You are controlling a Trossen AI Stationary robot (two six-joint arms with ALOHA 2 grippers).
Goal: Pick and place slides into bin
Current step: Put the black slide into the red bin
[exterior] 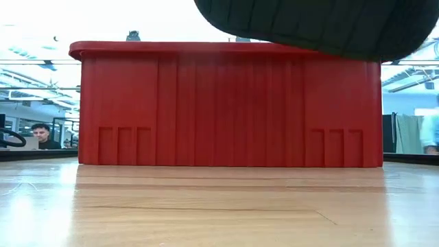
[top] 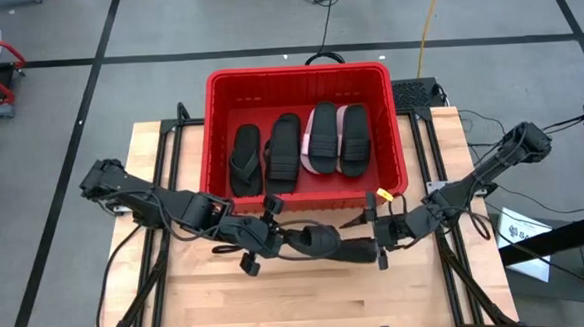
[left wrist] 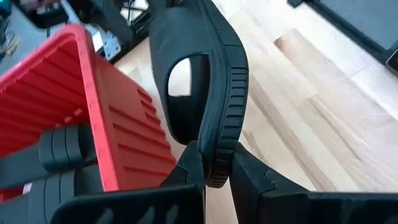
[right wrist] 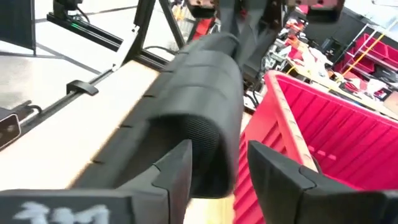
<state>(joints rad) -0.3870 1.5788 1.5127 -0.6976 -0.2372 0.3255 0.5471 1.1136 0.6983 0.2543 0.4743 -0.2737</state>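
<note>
Item under handling: a black foam slide with a broad ribbed strap and a grooved sole edge, held in the air between the two grippers, just in front of the bin's near wall.
Expected handling: judged light and soft. The sole should flex if gripped far from its middle, and the matte foam looks grippy rather than slick. Not fragile.
Best hold: judged to be across the sole's thin edge at heel or toe, where the fingers can span it; the strap arch is bulkier and springy.
Left gripper: fingers pressed together on one end of the sole's edge, carrying it.
Right gripper: fingers stand apart either side of the other end of the slide, with a gap showing on one side; no firm clamp is visible.
Slides already placed: one black thong flip-flop, one black slide with a broad ribbed strap and two black-strapped slides on light pink soles lie flat, side by side, on the bin floor.
Bin: a large rectangular bright red plastic basket with a thick rolled rim and finely ribbed walls, rigid-looking, standing at the table's far edge.
Table: a pale butcher-block wooden top, smooth with visible grain.
Risk: if the right fingers let go completely, the slide may droop from the left hold and catch the rim.
Background: a person sits far behind the table in the low view.
</note>
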